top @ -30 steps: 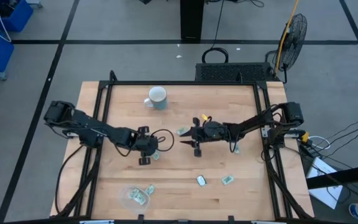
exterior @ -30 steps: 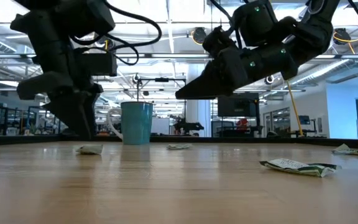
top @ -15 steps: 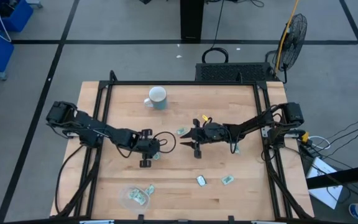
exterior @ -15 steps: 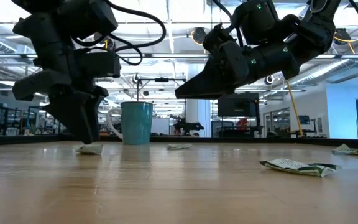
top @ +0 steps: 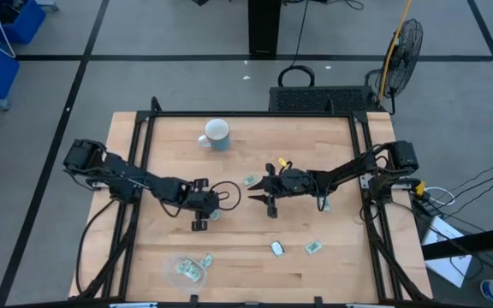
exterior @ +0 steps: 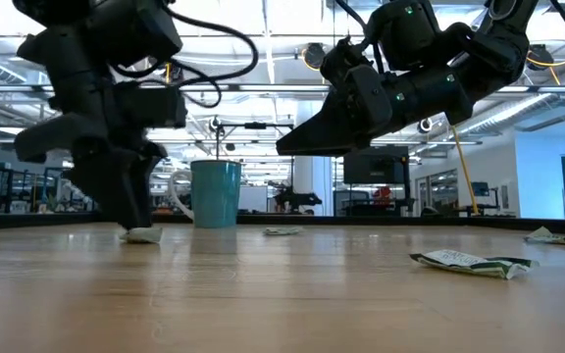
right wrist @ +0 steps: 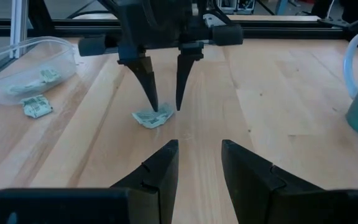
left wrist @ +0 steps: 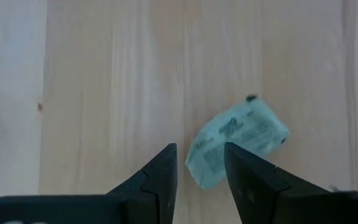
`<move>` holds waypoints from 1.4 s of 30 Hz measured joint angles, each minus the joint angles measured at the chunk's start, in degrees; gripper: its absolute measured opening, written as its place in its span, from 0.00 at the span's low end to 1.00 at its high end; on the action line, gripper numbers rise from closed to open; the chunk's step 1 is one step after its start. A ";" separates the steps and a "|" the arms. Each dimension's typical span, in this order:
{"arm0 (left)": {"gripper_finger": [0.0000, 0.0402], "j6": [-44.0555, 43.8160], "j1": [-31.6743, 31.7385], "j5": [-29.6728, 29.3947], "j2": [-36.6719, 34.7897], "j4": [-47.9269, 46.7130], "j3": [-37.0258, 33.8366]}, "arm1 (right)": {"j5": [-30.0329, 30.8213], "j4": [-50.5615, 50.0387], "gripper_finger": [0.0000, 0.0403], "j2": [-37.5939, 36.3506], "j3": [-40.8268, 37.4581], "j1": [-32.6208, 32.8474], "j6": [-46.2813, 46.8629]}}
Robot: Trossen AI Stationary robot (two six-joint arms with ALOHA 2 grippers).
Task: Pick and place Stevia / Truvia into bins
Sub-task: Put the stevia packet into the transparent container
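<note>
The packet at hand is a small pale green and white one (left wrist: 238, 140), lying flat on the wood. My left gripper (left wrist: 201, 165) is open and points down, its fingertips low over the table on either side of the packet's nearer end. The same packet (right wrist: 153, 117) and left gripper (right wrist: 165, 107) show in the right wrist view. My right gripper (top: 259, 195) is open and hovers above the table's middle, facing the left one. The clear round container (top: 185, 270) sits near the near edge with packets inside it. My left gripper comes from above, pointing down, with one fingertip (right wrist: 154, 107) right at the packet's edge (right wrist: 148, 114). I cannot tell whether it touches the packet. The packet lies flat on the table.
A white and pale blue mug (top: 216, 133) stands toward the far edge. Loose packets lie beside the container (top: 206, 259), near the right gripper (top: 252, 180), under the right arm (top: 324, 205) and toward the near right (top: 276, 248) (top: 313, 247). Black frame rails line both sides.
My left gripper has come down toward the table and shifted a little toward the packet, so that its fingertips now stand at table level around the packet's end. The packet has stayed where it was.
</note>
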 joint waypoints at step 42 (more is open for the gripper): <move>0.01 -2.23 -3.91 3.33 -11.17 -10.03 1.13 | -0.22 -5.14 0.29 0.04 -0.04 0.00 2.85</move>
